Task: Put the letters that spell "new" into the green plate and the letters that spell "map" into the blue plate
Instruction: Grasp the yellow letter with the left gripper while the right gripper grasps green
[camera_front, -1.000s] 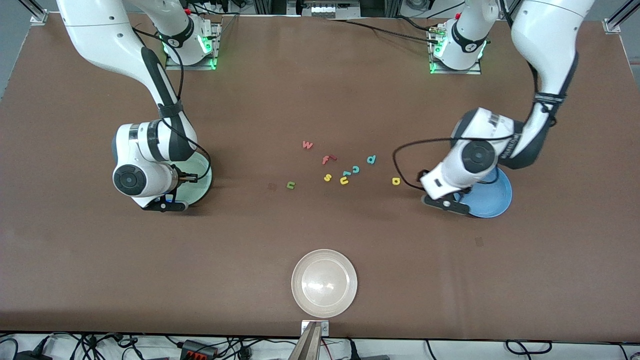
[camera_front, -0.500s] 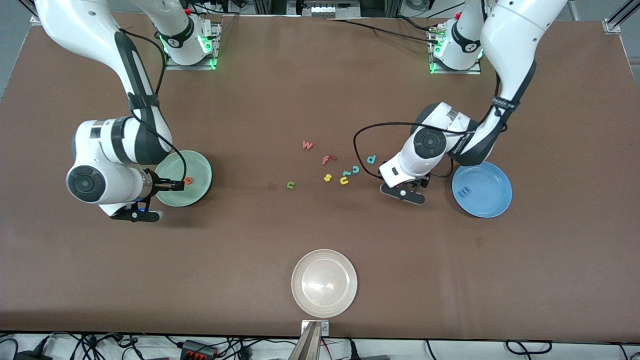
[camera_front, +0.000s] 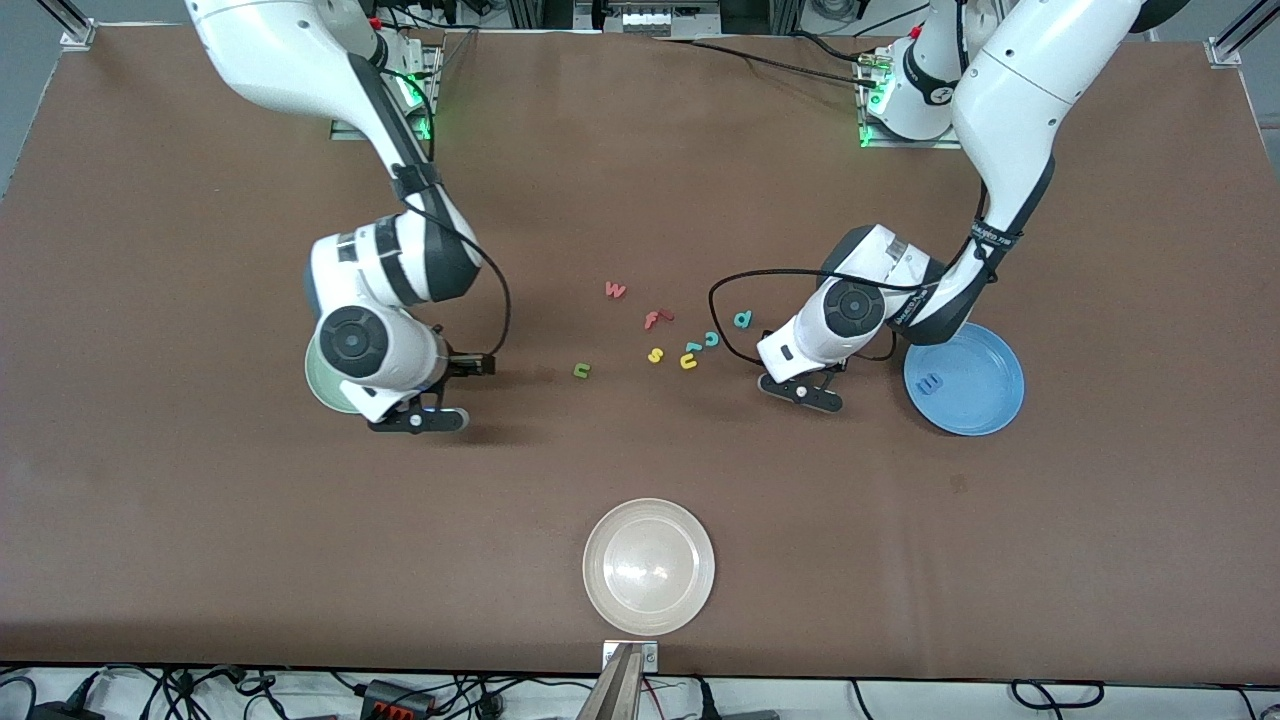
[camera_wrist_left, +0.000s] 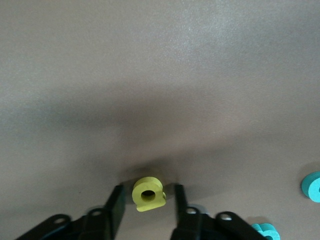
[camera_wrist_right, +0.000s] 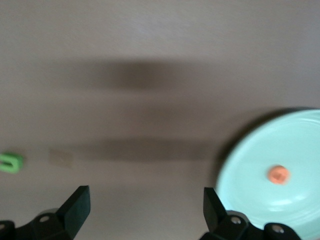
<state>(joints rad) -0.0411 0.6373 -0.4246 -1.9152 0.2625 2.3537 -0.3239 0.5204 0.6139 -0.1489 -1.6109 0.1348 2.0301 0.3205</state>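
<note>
- The left arm reaches from its base at the table's far edge down toward the middle, wrist bent low; the left gripper (camera_front: 800, 390) sits at the table surface between the letter cluster and the blue plate (camera_front: 985, 400).
- In the left wrist view its fingers (camera_wrist_left: 116, 205) stand on either side of the yellow a (camera_wrist_left: 148, 193), a small gap showing at each side, so they are narrowed around it but whether they already pinch it cannot be told.
- The right arm bends down from its base, its wrist covering most of the green plate (camera_front: 318, 382); the right gripper (camera_front: 420, 418) hangs over bare table just beside that plate, jaws wide apart and holding nothing.
- The green plate holds the orange e (camera_wrist_right: 278, 174), seen in the right wrist view.
- The blue plate, toward the left arm's end of the table, holds the blue m (camera_front: 930, 383).
- On the table near its middle: the pinkish-red w (camera_front: 615, 290), the dark green n (camera_front: 582, 371) and the teal p (camera_front: 742, 319), with the red f (camera_front: 655, 319), yellow s (camera_front: 655, 354), yellow u (camera_front: 688, 362) and teal c (camera_front: 711, 339).
- A whitish-beige plate (camera_front: 600, 590) sits by the near edge and looks empty.
</note>
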